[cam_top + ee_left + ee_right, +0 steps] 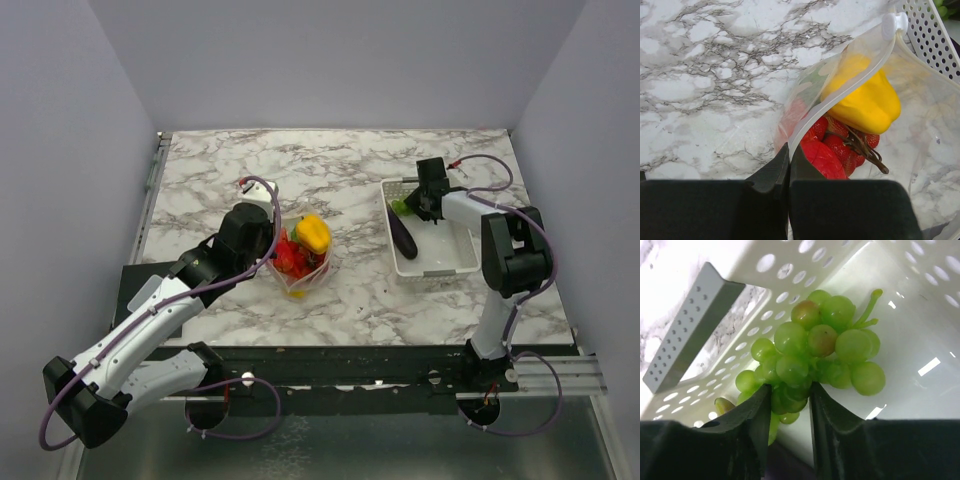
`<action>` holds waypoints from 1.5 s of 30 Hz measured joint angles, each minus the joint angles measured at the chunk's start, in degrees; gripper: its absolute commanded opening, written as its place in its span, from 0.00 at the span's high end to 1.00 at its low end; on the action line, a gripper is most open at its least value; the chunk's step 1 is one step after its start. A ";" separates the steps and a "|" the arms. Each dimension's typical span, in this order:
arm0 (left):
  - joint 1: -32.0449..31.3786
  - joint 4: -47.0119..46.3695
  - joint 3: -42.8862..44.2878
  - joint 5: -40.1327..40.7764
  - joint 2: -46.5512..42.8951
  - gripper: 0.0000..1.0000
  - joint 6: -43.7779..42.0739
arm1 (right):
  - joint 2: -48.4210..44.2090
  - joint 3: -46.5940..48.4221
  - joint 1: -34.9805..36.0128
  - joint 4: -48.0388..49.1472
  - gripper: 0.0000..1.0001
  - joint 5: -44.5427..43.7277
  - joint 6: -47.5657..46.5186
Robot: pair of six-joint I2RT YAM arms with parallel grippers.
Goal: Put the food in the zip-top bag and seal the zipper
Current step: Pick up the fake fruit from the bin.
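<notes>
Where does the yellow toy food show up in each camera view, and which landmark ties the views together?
Top external: the yellow toy food is at the table's centre, at the open mouth of the zip-top bag.
Left wrist: right of centre, inside the bag, above the red berries.
Right wrist: not in it.
Shared landmark: the white basket, at the left wrist's upper right and filling the right wrist view.

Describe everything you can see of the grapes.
The grapes are a glossy, plastic-looking bunch of round green berries, a few blushed reddish, with a curved green stem at one end. The bunch lies on the floor of the white perforated basket, beside its holed wall. The right gripper seems to pinch its lower grapes.
</notes>
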State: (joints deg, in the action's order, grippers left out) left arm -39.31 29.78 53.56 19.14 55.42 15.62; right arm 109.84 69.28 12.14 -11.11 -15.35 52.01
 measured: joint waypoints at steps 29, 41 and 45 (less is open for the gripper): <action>0.63 -0.13 -0.02 0.00 0.00 1.00 -0.07 | -20.70 -11.28 -1.25 4.50 0.99 -4.85 -7.72; 0.90 -0.13 -0.02 0.00 0.00 1.00 -0.07 | -35.15 -13.55 -1.25 4.07 0.99 6.05 -19.02; 1.01 -0.13 -0.02 0.00 0.00 1.00 -0.07 | -40.50 -14.49 -0.74 3.80 1.00 13.29 -22.05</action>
State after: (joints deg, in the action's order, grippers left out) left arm -38.30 29.65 53.54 19.14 55.42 15.55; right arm 69.34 54.78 11.40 -7.31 -2.07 29.95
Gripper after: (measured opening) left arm 0.003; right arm 0.038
